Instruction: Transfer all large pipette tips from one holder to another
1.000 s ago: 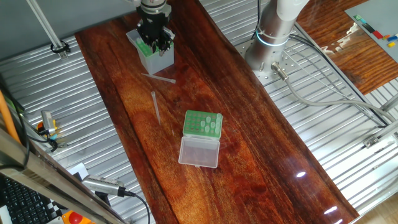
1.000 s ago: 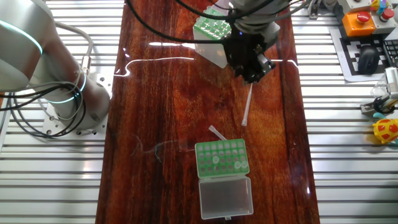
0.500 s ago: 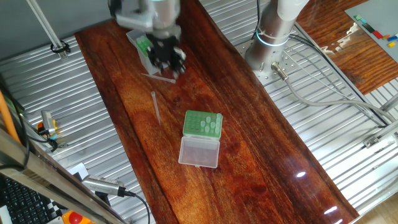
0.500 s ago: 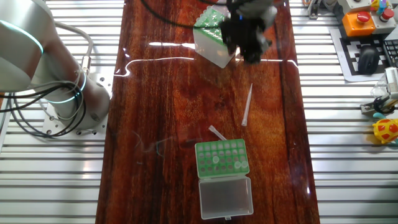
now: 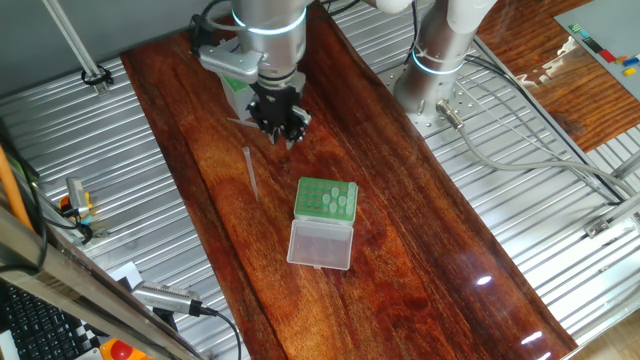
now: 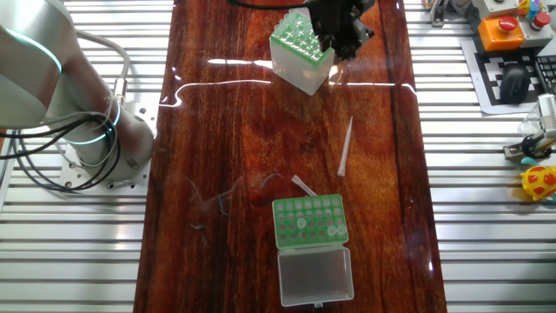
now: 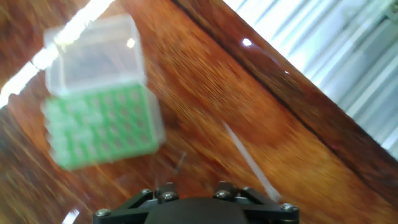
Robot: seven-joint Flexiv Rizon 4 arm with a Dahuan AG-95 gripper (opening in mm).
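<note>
The near green holder point(image 5: 327, 198) sits mid-table with its clear lid point(image 5: 320, 243) folded open; a few pale tips stand in its holes point(image 6: 301, 223). The other translucent box point(image 6: 300, 54) with a green top stands at the far end, partly hidden by the arm in one fixed view point(image 5: 236, 85). My gripper point(image 5: 279, 122) hangs above the wood just beside that box, between it and the near holder point(image 6: 310, 220). One long pipette tip point(image 5: 250, 170) lies loose on the table point(image 6: 345, 146). A second long tip point(image 6: 303, 185) lies by the far box. The blurred hand view shows the near holder point(image 7: 99, 127) and a loose tip point(image 7: 249, 162), and the tops of my fingers.
The wooden tabletop point(image 5: 420, 230) is bordered by ribbed metal plates point(image 5: 560, 220). The arm's base point(image 5: 440, 60) stands at the far right. An orange-buttoned box and clutter point(image 6: 504, 26) sit off the table's edge.
My gripper has left the top of the far box and moved along the table toward the near holder. The loose tips and both holders stay put.
</note>
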